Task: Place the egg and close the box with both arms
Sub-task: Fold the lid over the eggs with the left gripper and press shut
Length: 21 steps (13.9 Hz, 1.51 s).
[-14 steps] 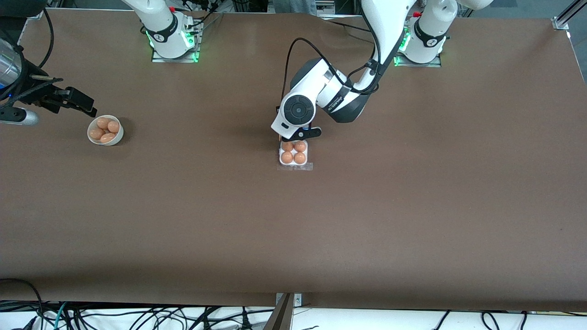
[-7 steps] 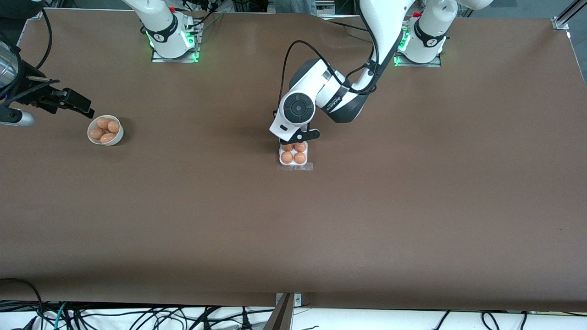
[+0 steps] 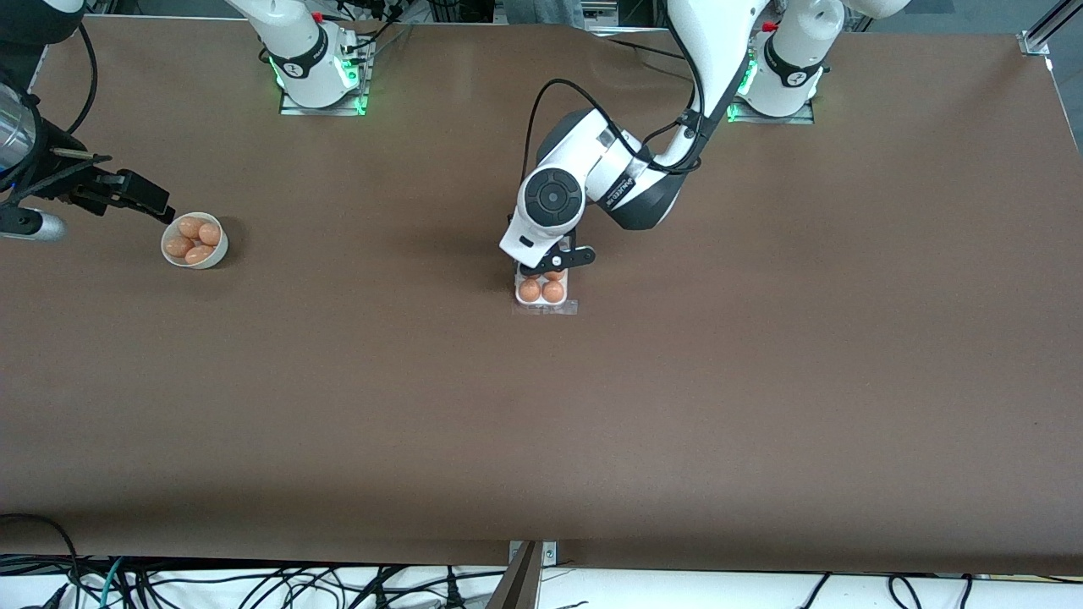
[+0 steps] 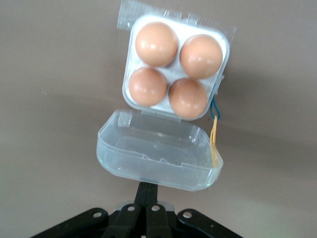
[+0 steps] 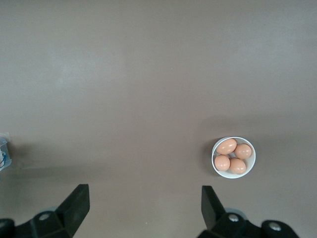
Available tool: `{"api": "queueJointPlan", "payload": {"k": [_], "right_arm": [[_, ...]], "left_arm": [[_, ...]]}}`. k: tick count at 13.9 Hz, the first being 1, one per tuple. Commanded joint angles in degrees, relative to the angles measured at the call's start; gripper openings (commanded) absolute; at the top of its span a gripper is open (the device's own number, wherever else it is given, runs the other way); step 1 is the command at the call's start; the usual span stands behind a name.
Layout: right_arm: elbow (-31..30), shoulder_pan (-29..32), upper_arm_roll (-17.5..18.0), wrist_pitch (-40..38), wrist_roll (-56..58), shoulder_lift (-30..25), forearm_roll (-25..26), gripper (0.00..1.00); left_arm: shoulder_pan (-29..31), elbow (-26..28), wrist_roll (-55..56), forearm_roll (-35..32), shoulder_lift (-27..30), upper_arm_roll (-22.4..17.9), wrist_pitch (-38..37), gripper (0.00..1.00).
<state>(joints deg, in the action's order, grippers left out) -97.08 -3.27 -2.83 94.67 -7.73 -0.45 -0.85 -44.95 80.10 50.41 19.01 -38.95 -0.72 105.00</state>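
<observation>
My left end effector (image 4: pixel 146 198) is over the middle of the tabletop (image 3: pixel 677 381), just at the box (image 3: pixel 541 292), with its fingers pressed together on nothing. Its tips sit against the rim of the clear lid (image 4: pixel 158 151), which stands half raised from the hinge, tilted up over the tray's edge.

The box's white tray holds four eggs, one in each cell. The egg (image 4: pixel 156 43) of the task looks the same as the other three, so I cannot tell which it is. In the front view my left wrist covers the two eggs toward my bases; the two nearer to the front camera show.

My right end effector (image 5: pixel 141 206) waits with its fingers spread wide and empty, up over the right arm's end of the tabletop. A white bowl (image 3: pixel 195 241) with four more eggs stands close by it, well apart from the box.
</observation>
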Motion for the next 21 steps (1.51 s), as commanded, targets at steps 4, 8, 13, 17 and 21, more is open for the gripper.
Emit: {"api": "queueJointPlan", "payload": {"k": [4, 8, 13, 17, 21], "right_arm": [[1.46, 0.99, 0.89, -0.37, -0.8, 0.63, -0.03, 1.0], [1.46, 0.99, 0.89, -0.45, -0.71, 0.63, -0.03, 1.0], [1.46, 1.08, 0.8, -0.45, -0.62, 0.63, -0.03, 1.0], [1.46, 1.08, 0.8, -0.45, -0.62, 0.63, -0.12, 1.0], [1.46, 1.08, 0.8, -0.54, -0.62, 0.63, -0.12, 1.0]], "left_arm": [[-0.32, -1.7, 1.09, -2.84, -1.57, -0.51, 2.83, 0.0], [-0.14, -4.5, 0.92, -2.93, -1.57, -3.75, 6.18, 0.0], [0.12, -5.13, 0.39, -10.03, 0.71, -7.88, 1.8, 0.62], [3.62, -5.22, -3.65, -12.33, 5.71, -11.75, -0.23, 1.0], [14.07, -10.65, -18.98, -12.42, 8.71, -11.84, -11.53, 0.99]]}}
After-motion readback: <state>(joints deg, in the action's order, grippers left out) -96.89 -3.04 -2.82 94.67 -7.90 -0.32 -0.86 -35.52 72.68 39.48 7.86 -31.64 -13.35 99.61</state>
